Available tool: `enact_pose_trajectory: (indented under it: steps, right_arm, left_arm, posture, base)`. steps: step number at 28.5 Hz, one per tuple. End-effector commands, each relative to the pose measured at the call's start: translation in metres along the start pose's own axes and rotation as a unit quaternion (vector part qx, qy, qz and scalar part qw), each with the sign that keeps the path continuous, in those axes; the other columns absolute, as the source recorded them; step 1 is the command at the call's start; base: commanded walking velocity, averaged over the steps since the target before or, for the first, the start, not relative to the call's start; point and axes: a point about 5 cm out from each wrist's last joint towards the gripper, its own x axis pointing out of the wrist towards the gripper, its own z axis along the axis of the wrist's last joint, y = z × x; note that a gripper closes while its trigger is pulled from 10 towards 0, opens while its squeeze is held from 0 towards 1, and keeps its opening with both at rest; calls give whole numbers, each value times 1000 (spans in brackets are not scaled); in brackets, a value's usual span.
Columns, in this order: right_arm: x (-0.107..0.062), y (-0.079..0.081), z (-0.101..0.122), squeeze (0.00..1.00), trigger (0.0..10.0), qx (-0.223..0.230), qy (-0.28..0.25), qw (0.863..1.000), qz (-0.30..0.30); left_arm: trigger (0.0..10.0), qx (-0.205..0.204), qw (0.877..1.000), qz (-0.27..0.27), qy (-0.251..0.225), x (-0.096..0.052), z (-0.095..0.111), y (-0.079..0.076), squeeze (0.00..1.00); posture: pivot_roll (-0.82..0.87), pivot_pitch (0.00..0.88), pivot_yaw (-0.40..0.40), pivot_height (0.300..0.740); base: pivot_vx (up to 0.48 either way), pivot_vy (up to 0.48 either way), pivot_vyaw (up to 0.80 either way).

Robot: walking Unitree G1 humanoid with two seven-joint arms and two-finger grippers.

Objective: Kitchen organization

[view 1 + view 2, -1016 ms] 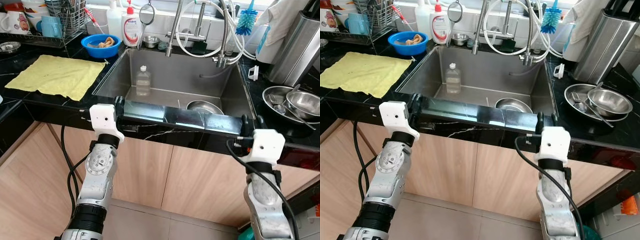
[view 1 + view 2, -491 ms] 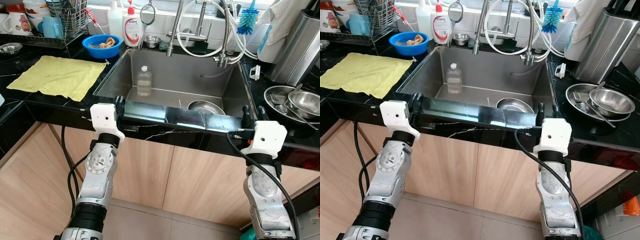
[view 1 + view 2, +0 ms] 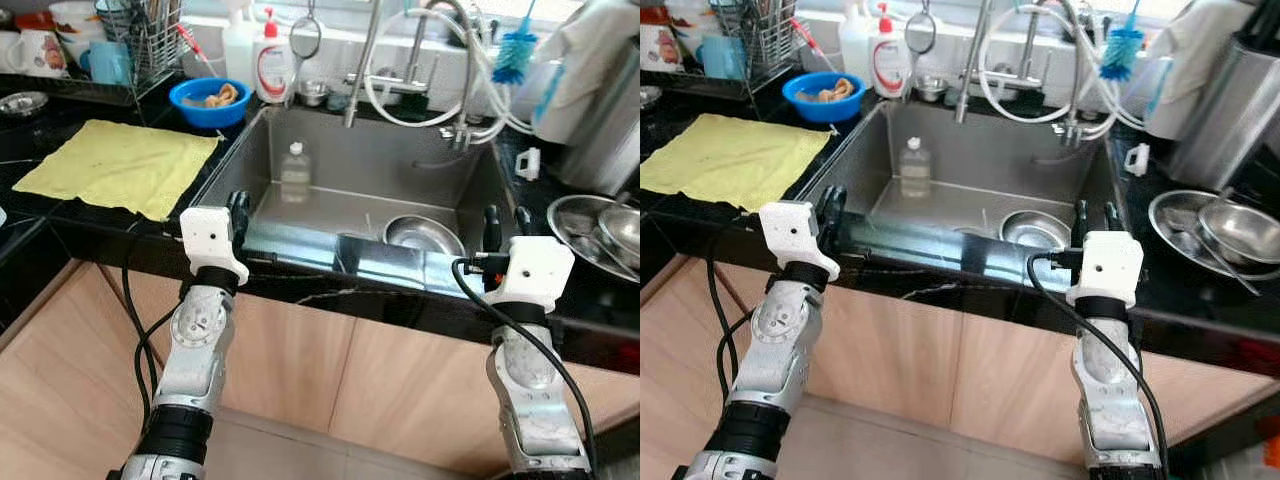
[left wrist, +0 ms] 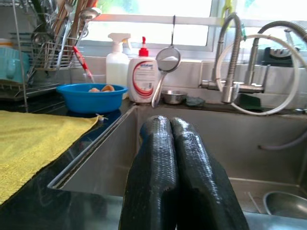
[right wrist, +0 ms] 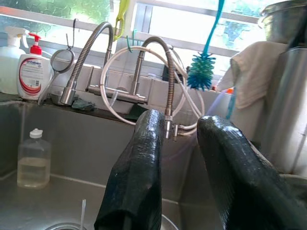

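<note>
A steel sink (image 3: 470,190) lies straight ahead in the black counter. In it a clear plastic bottle (image 3: 294,170) stands upright at the back left, and a steel bowl (image 3: 423,234) rests at the front right. My left gripper (image 3: 238,210) is shut on nothing at the sink's front left corner; its fingers (image 4: 158,143) press together. Over the front right rim my right gripper (image 3: 506,225) is open and empty, and its two fingers (image 5: 144,158) point toward the tap (image 5: 144,91). In the right wrist view the bottle (image 5: 32,160) stands off to one side.
A yellow cloth (image 3: 115,165) lies flat on the counter to the left. Behind it are a blue bowl (image 3: 209,97), a soap dispenser (image 3: 270,70) and a dish rack (image 3: 125,50). Steel bowls with a spoon (image 3: 605,225) sit on the right. Hoses (image 3: 440,90) hang over the sink.
The camera has moved, so the whole scene sits lower in the picture. My right gripper has risen, and its fingers now stand above the sink's front rim. The left gripper has shifted a little.
</note>
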Motion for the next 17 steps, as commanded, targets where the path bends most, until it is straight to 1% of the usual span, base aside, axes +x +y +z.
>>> enact_pose_trajectory:
  steps: [1, 14, 17]
  right_arm:
    - [2, -7, 1, 0, 10000, -6, 1, 1000, -8]
    - [2, -5, 3, 0, 10000, -4, -2, 1000, -12]
    - [1, -8, 4, 0, 10000, -3, -2, 1000, -15]
  left_arm:
    - [10000, 1, 1000, -9, -4, 2, 1, -5, 0]
    - [10000, 1, 1000, -9, -10, 4, 3, -3, 0]
    - [10000, 2, 1000, -12, -9, 4, 3, -3, 0]
  posture:
    - [63, 0, -41, 740]
    - [63, 0, -37, 740]
    - [59, 0, -36, 740]
  base:
    - [0, 0, 0]
    - [0, 0, 0]
    - [0, 0, 0]
